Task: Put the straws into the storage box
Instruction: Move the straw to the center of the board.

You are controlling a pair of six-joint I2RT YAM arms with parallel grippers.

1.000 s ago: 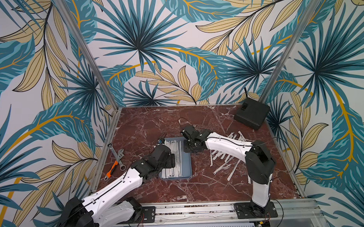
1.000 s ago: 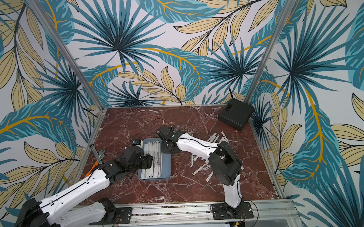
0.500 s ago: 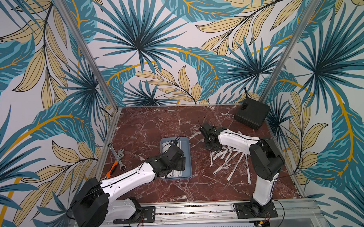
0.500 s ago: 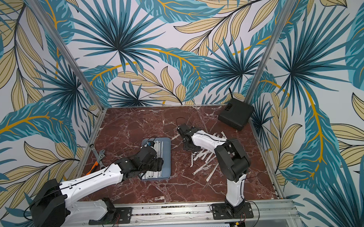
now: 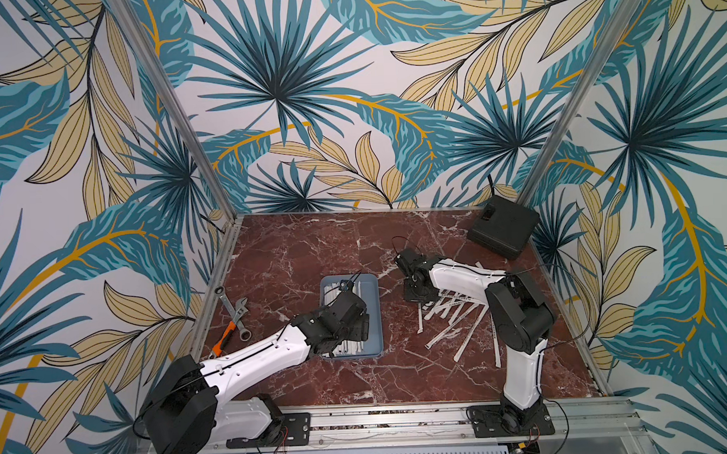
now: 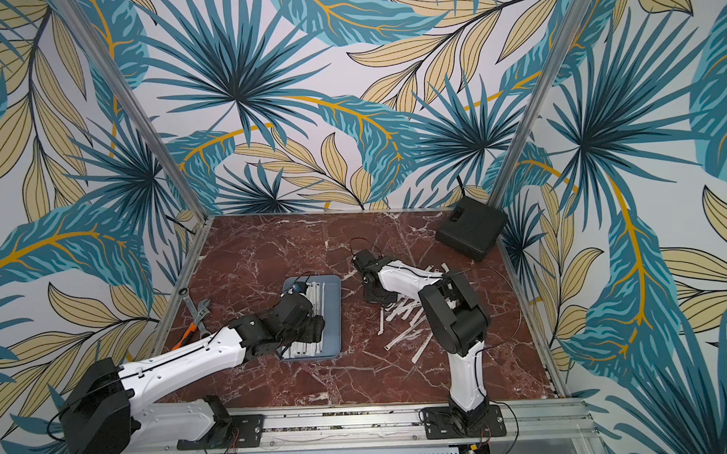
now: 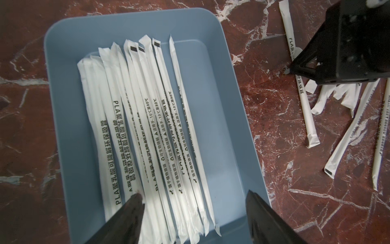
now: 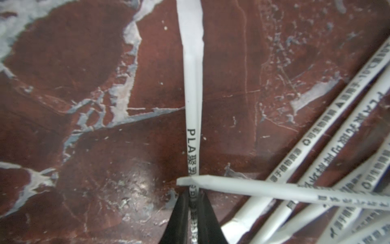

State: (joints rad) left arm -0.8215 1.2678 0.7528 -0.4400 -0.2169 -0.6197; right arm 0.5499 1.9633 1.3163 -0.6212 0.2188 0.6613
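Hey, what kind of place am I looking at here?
Likely a robot lab test cell, not a home: two white robot arms bolted to an aluminium rail, leaf-print panels walling in a marble-look tabletop, and paper-wrapped straws in and beside a grey-blue tray.

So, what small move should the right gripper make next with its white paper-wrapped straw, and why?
Probably lift slowly, straight up. The right gripper pinches the white paper-wrapped straw lying on the red marble table, and another wrapped straw crosses over it close to the jaws; dragging sideways could pull that along.
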